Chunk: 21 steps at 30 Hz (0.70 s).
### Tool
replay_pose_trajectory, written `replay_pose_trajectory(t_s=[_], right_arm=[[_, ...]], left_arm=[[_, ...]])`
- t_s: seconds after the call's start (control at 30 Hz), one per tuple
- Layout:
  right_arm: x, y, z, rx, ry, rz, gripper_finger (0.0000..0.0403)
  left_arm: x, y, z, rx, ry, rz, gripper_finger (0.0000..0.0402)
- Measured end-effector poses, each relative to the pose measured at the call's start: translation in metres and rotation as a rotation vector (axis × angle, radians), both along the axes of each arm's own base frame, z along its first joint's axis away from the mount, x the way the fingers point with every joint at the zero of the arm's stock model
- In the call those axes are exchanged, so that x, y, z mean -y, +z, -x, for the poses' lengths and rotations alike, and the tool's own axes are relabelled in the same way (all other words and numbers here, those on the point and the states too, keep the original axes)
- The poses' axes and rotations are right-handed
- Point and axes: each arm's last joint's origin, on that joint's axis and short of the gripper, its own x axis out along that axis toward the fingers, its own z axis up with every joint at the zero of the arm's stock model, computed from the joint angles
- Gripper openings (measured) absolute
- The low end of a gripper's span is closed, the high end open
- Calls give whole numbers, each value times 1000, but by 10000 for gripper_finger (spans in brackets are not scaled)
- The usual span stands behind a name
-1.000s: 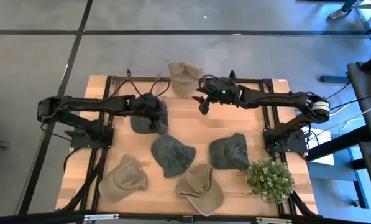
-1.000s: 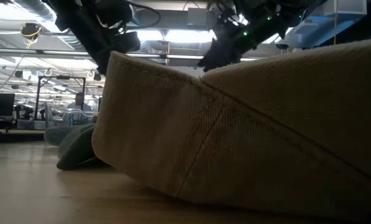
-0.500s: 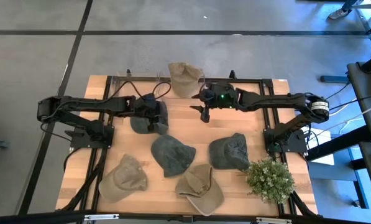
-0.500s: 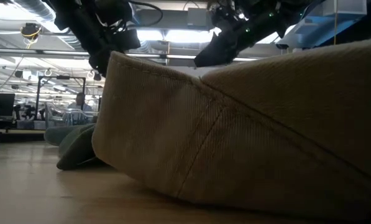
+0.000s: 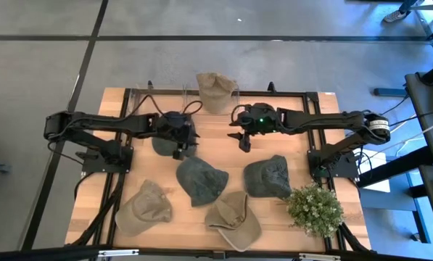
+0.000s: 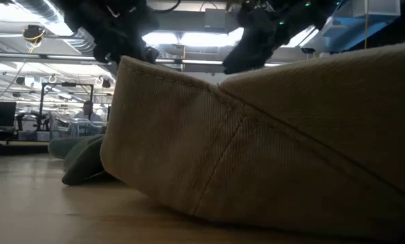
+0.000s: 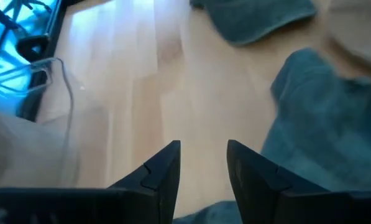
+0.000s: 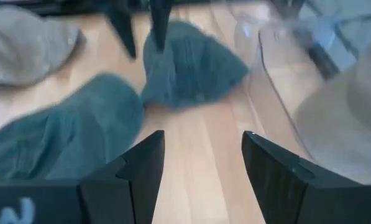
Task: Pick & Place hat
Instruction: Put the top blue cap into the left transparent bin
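Observation:
Several caps lie crown up on the wooden table (image 5: 223, 148). A dark green hat (image 5: 164, 143) lies at the far left, with my left gripper (image 5: 181, 147) open just above its right edge; between the fingers (image 7: 202, 158) only bare wood shows. My right gripper (image 5: 244, 143) hangs open over bare wood at the table's middle, toward the far side, empty (image 8: 201, 152). In the right wrist view that same green hat (image 8: 191, 62) lies beneath the left gripper's fingers (image 8: 160, 15).
Two more dark green hats (image 5: 200, 180) (image 5: 268, 176) lie mid-table, and two tan ones (image 5: 145, 206) (image 5: 233, 220) near the front edge. Another tan hat (image 5: 215, 90) sits on a clear stand (image 8: 278, 68) at the far edge. A potted plant (image 5: 314, 209) stands front right.
My right gripper has swung toward the table's near edge, away from the tan hat on the stand, staying open. My left gripper has rolled about its own axis and shifted a little toward the table's middle over the green hat, which lies where it was.

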Motion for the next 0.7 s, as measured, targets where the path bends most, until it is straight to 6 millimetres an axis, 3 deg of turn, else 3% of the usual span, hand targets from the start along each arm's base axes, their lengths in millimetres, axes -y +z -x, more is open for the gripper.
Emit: replay_pose_trajectory(t_s=[0.17, 0.33, 0.53, 0.7], right_arm=[[-10, 15, 15, 2, -3, 17, 216], [-15, 30, 28, 26, -37, 56, 216], [-18, 29, 33, -13, -22, 66, 216], [-18, 24, 34, -59, -29, 57, 216]], left_arm=[[-17, 8, -14, -157, -34, -97, 127], [-45, 4, -28, -389, -44, -85, 127], [-68, -29, -36, -583, -19, -3, 127], [-71, -56, -42, -705, -128, -57, 127]])
